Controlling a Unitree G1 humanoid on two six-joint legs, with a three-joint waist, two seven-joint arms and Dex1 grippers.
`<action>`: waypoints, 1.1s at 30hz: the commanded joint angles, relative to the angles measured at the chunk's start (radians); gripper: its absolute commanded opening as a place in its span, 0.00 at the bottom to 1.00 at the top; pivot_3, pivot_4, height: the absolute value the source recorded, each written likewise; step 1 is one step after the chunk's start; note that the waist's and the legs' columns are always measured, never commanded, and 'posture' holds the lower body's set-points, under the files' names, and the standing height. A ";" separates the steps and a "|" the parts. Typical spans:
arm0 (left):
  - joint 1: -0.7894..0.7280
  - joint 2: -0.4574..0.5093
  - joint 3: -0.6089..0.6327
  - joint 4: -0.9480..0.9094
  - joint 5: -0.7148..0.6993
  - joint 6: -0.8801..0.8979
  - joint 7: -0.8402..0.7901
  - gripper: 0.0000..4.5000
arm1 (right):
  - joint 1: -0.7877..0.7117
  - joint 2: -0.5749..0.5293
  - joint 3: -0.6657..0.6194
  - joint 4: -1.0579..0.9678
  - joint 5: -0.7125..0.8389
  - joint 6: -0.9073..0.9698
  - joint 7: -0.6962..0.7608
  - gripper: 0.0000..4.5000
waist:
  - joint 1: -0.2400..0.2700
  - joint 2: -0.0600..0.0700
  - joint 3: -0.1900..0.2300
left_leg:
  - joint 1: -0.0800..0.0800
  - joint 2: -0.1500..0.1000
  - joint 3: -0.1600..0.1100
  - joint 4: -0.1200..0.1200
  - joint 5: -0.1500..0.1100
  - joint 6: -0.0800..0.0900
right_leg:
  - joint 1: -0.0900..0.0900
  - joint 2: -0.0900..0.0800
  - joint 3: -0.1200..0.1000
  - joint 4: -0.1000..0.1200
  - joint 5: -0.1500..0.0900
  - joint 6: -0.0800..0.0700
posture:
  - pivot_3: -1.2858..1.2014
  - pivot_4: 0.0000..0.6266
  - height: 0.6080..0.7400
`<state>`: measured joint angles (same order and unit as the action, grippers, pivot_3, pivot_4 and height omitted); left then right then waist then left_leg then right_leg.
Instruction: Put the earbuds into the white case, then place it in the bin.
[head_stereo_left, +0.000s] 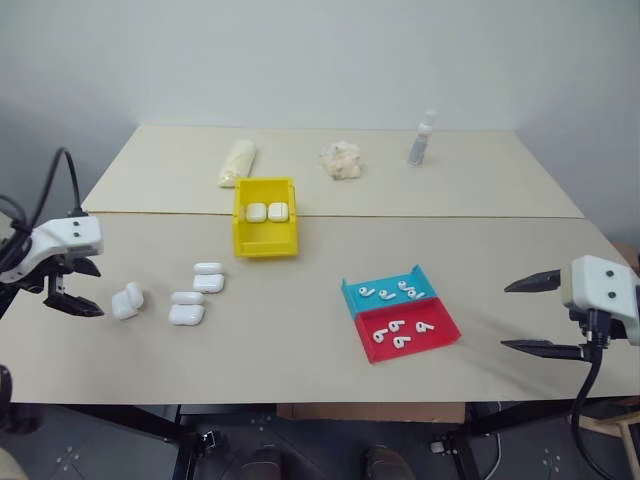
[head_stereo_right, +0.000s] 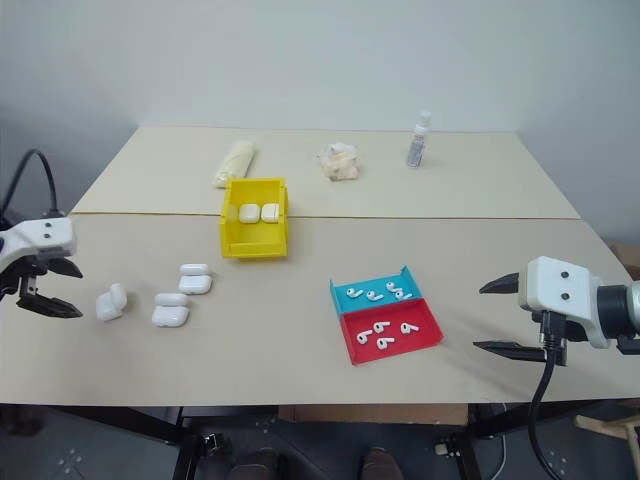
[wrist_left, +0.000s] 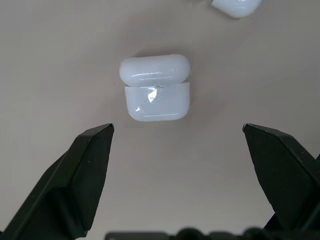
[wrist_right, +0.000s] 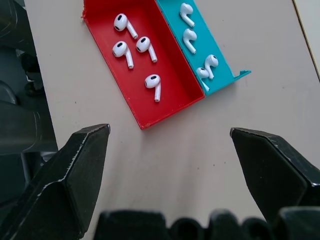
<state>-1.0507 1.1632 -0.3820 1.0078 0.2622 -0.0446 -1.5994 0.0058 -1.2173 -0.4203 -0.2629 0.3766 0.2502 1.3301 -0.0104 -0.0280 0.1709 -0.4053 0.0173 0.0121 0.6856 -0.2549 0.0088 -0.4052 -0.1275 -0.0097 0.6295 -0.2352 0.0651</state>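
Observation:
Several tiny white earbuds (wrist_right: 152, 82) lie in a shallow red tray (head_stereo_left: 440, 335) and a teal tray (head_stereo_left: 352, 293) at the right centre of the table. Three white cases lie at the left. The nearest white case (wrist_left: 156, 87), its lid ajar, lies just past my left gripper (wrist_left: 177, 127), which is open and points down at it. The other two cases (head_stereo_left: 208, 277) (head_stereo_left: 187, 308) lie a little to its right. The yellow bin (head_stereo_left: 265, 248) further back holds two closed cases. My right gripper (head_stereo_left: 508, 316) hovers open to the right of the trays, holding nothing.
At the back of the table stand a small spray bottle (head_stereo_left: 421, 138), a crumpled cloth (head_stereo_left: 340, 160) and a cream roll (head_stereo_left: 238, 162). A seam runs across the table under the bin. The table's front edge lies nearer to me than both grippers.

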 joint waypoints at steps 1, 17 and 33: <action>-0.074 -0.031 -0.017 0.111 0.071 -0.043 0.023 1.00 | -0.001 0.005 -0.046 -0.017 0.007 0.013 -0.017 0.99 | 0.000 -0.001 0.001 | 0.000 0.000 0.000 0.000 0.000 0.000 | 0.000 0.000 0.000 0.000 0.000 0.000 | 0.52 0.24 1.00; -0.139 -0.157 -0.065 0.204 0.249 -0.022 0.145 1.00 | 0.114 0.037 -0.147 -0.094 -0.015 0.060 -0.058 0.99 | 0.001 -0.003 0.001 | -0.001 0.000 -0.002 0.001 0.000 0.000 | 0.000 0.000 -0.001 0.001 0.000 0.001 | 0.52 0.24 1.00; -0.095 -0.178 -0.073 0.147 0.284 0.016 0.141 1.00 | 0.123 0.052 -0.124 -0.107 -0.027 0.052 -0.089 0.99 | -0.001 -0.003 0.001 | -0.001 0.000 -0.002 0.002 0.000 0.000 | 0.000 0.000 -0.001 0.001 0.000 0.001 | 0.52 0.24 1.00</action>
<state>-1.1425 0.9793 -0.4550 1.1801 0.5415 -0.0415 -1.4645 0.1393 -1.1648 -0.5290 -0.3610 0.3552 0.3097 1.2540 -0.0116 -0.0313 0.1724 -0.4064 0.0172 0.0101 0.6878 -0.2549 0.0088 -0.4052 -0.1278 -0.0107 0.6307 -0.2350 0.0658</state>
